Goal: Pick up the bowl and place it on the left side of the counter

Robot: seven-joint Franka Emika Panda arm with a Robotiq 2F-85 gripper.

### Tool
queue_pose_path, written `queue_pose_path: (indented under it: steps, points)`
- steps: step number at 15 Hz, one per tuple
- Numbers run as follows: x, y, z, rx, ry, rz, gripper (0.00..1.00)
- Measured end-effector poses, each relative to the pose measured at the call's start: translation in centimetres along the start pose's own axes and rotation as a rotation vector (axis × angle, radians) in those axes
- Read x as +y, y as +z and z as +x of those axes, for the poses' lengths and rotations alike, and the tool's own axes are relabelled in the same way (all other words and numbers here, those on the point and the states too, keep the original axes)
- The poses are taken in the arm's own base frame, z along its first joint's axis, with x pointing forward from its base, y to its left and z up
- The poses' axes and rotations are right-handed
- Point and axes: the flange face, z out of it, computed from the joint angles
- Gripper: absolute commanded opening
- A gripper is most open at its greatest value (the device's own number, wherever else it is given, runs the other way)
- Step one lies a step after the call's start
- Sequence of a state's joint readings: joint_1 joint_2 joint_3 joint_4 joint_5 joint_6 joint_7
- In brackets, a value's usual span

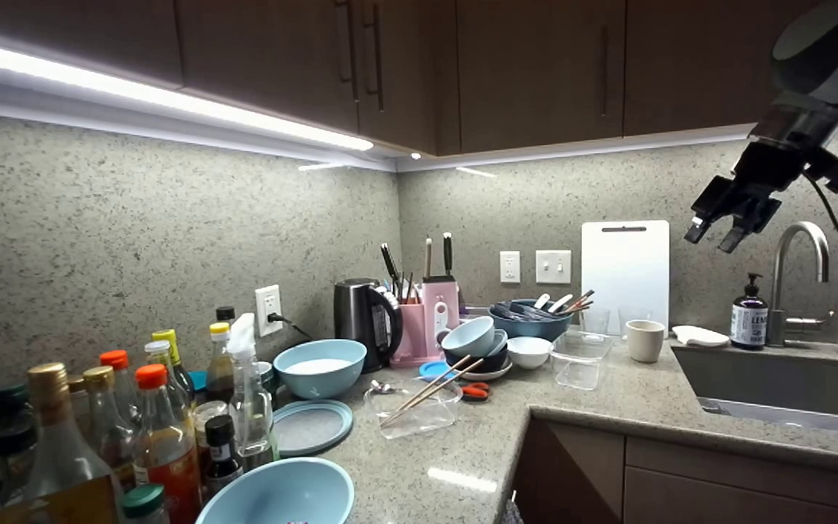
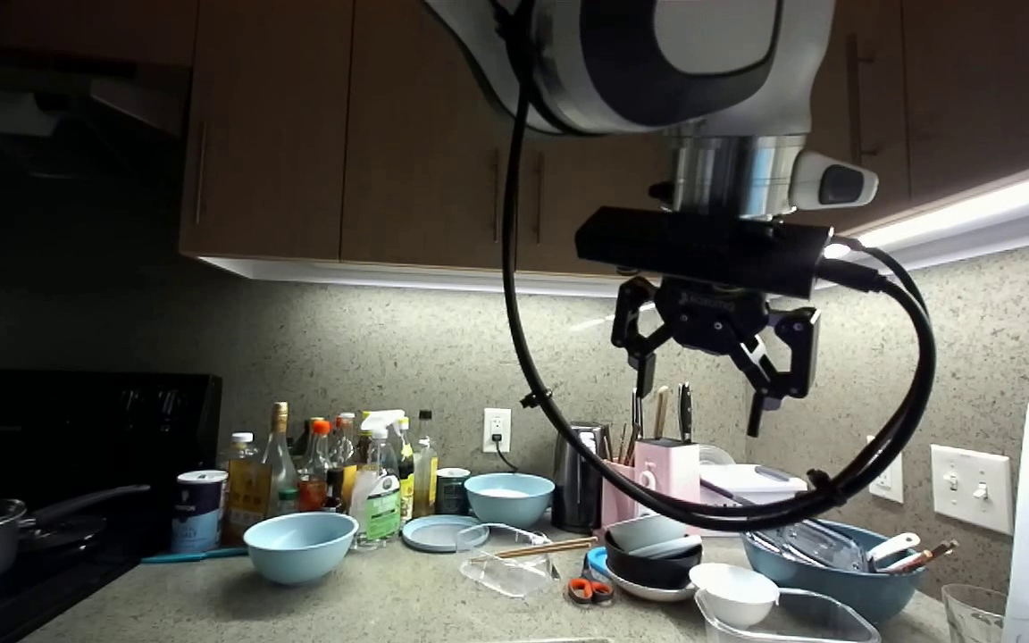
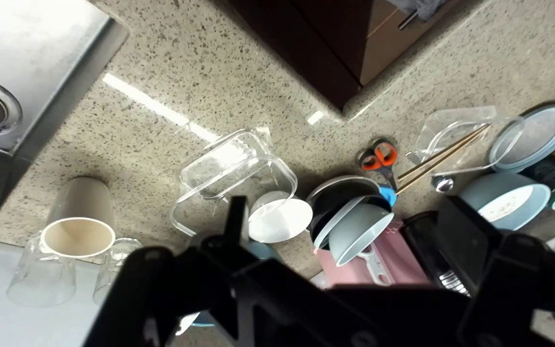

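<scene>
End effector (image 2: 700, 396), jaws parted, hangs in free air above the counter (image 1: 404, 460) and its corner edge (image 1: 530, 412).

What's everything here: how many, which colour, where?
Sink: one, grey, in counter
Cabinets: several, brown, above and below
Stove: one, black, beside counter
Bottles: many, mixed, along backsplash
Bowls: several, mostly blue, on counter
Kettle: one, black, near backsplash
Knife block: one, pink, near kettle
Scissors: one, orange-handled, on counter
Loose chopsticks: two, brown, across container
Cup: one, beige, near sink
Glasses: two, clear, near cup
Cutting board: one, white, against backsplash
Arm: one, white and black, overhead
Claw: one, black, open midair
</scene>
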State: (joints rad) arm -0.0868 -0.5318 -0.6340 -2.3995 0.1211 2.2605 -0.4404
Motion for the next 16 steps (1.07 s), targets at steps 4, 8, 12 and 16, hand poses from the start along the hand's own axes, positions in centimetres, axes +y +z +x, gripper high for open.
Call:
queue_pose_path:
  steps: [4,8,12,16]
  points:
    - [3.9,3.7,1.2,0.064,0.130,-0.078,1.00]
    - [6.8,6.7,3.2,0.082,0.216,-0.150,1.00]
    - [7.4,8.0,4.3,0.063,0.215,-0.186,1.00]
    - [7.3,7.6,4.3,0.070,0.215,-0.185,1.00]
